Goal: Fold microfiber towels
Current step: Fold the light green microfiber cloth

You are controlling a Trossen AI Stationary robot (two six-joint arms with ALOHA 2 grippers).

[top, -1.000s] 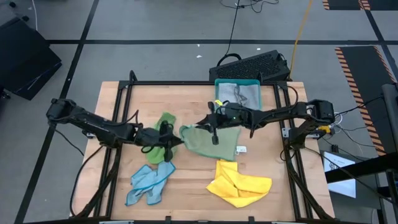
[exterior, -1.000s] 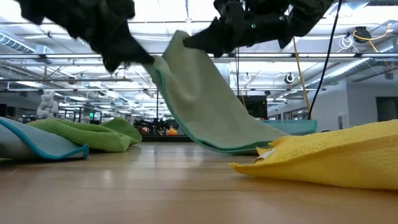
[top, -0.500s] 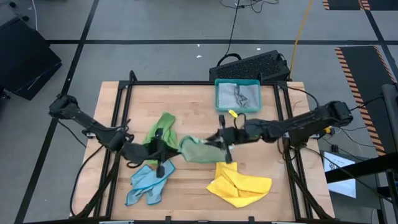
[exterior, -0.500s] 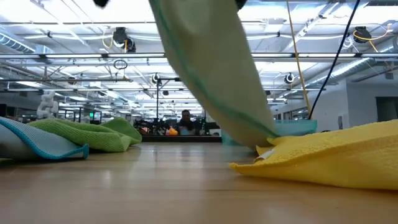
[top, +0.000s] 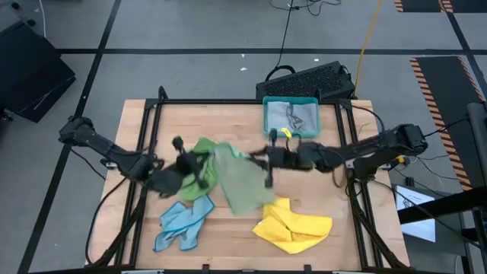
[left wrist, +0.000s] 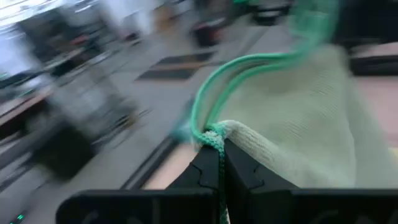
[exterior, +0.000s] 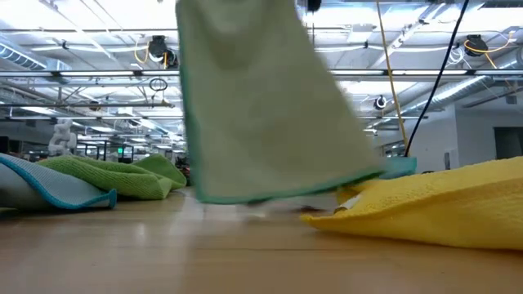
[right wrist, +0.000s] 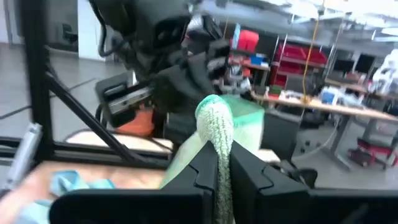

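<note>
Item: pale green towel (top: 242,183). Hanging as a sheet between both grippers above mid-table, lower edge trailing down toward the boards; likely being held by two corners so the cloth spreads flat before a fold.

Left gripper (top: 199,169): clamping one corner, fingers pinched tight on the teal-edged hem, as showing in the left wrist view (left wrist: 217,168).

Right gripper (top: 259,158): clenching the opposite corner, a bunched knob of cloth standing up between the closed fingers (right wrist: 205,171).

Bright green towel (top: 199,152): lying crumpled just behind the left gripper, partly overlapped by the raised sheet.

Light blue towel (top: 181,222): lying rumpled near the front left.

Yellow towel (top: 293,224): lying loosely doubled at front right, just beside the hanging edge.

Teal tray (top: 290,100): sitting at the far edge, holding a grey cloth (top: 293,116).

Wooden table (top: 335,190): bearing all of the above.

View notes: overhead picture giving the layout and which arm holds which corner, but not the finger contact. Wrist pictures giving the pinch itself. Table-level picture showing the sheet (exterior: 261,106) dangling, bottom hem appearing just clear of or brushing the boards beside the yellow towel (exterior: 433,204); not possible telling which.
</note>
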